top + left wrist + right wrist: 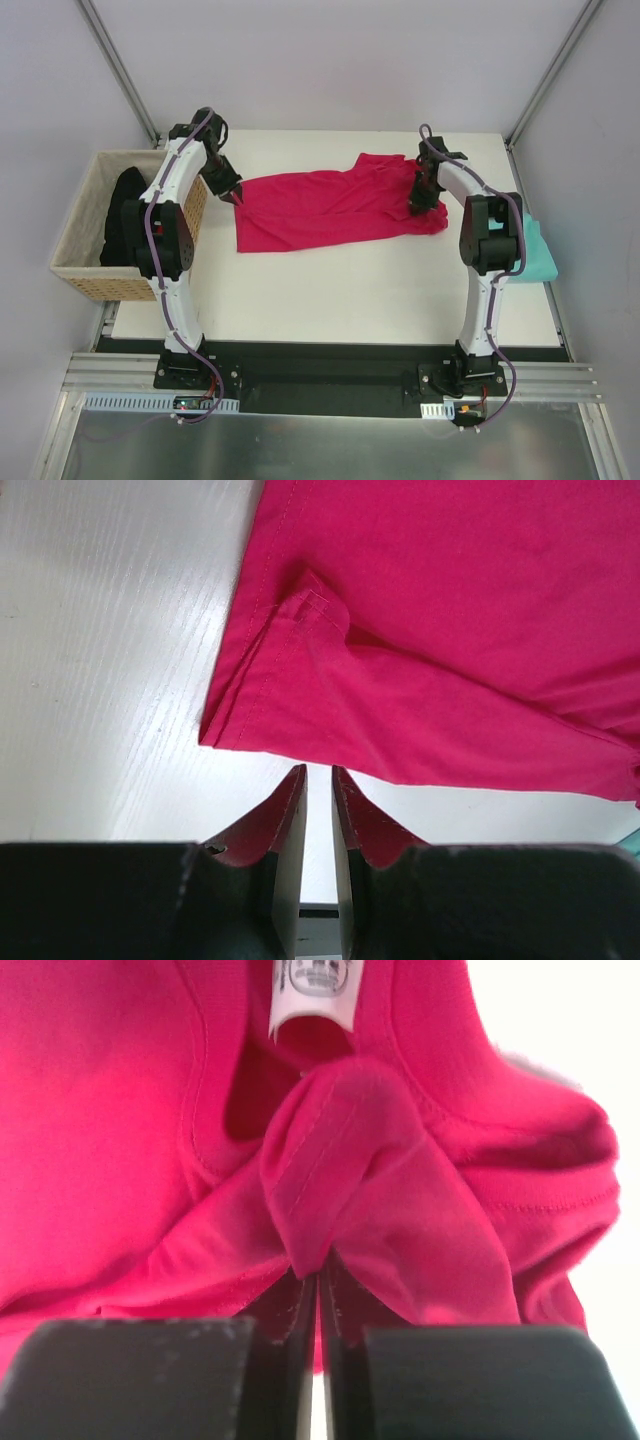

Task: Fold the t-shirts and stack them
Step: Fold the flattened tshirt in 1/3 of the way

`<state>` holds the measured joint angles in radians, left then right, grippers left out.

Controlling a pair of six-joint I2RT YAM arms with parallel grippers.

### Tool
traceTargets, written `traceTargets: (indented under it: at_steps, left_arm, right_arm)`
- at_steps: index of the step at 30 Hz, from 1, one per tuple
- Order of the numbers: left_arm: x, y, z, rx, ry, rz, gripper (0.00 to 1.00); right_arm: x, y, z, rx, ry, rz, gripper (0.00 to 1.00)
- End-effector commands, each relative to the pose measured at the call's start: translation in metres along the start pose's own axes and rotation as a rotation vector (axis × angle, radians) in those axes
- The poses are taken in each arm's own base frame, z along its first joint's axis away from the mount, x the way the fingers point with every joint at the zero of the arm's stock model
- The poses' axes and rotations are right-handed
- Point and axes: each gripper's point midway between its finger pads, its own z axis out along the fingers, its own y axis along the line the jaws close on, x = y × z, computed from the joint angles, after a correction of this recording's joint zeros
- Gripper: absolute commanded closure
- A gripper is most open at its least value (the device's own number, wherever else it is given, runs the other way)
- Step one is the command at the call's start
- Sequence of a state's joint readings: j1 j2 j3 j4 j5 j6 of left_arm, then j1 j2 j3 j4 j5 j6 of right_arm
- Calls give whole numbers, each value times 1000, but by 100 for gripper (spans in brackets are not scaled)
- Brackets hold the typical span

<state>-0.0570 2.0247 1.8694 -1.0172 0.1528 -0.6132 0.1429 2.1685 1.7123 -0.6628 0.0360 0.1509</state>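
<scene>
A crimson-pink t-shirt (330,205) lies spread across the far half of the white table (350,290). My right gripper (424,205) is at its right end. In the right wrist view that gripper (318,1270) is shut on a bunched fold of the pink t-shirt (150,1110), just below the white neck label (315,990). My left gripper (234,196) is at the shirt's left corner. Its fingertips (319,772) stand a narrow gap apart with only table between them, just short of the hem of the pink t-shirt (450,630). A teal t-shirt (538,252) lies at the table's right edge, partly behind the right arm.
A woven wicker basket (85,235) stands off the table's left side with a dark cloth (125,215) inside, close behind the left arm. Grey walls and metal frame posts surround the table.
</scene>
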Motion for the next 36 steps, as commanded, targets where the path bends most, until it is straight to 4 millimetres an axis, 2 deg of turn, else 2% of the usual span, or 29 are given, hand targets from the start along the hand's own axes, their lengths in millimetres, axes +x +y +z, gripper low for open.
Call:
traceTargets:
  at_steps: [1,6,16,21,28,31,33,36]
  left_arm:
    - [-3,0,-24,9,-33,12,85]
    - [-3,-1,-22,12,-21,12,85]
    - [-7,-7,-19,30,-14,21,85]
    - [-6,-7,-19,30,-12,27,85]
    - [-4,-3,-18,16,-9,30,85]
    - [-4,-3,-19,16,-11,30,85]
    - [-3,-3,-20,18,-12,30,85]
    - [-3,-4,-20,23,-10,32,85]
  right_arm:
    - [-27,12,-12,-34,-53,14,99]
    - [-47,18,-32,-46,-109,10,99]
    - [-50,25,-63,-67,-156,3,99]
    - [-56,38,-64,-103,-162,-5,99]
    - [-56,82,-65,-205,-154,-81,99]
    - [-57,92,-66,-224,-160,-103,99]
    - [-59,92,-65,-225,-162,-109,99]
    - [-61,89,-61,-207,-165,-120,93]
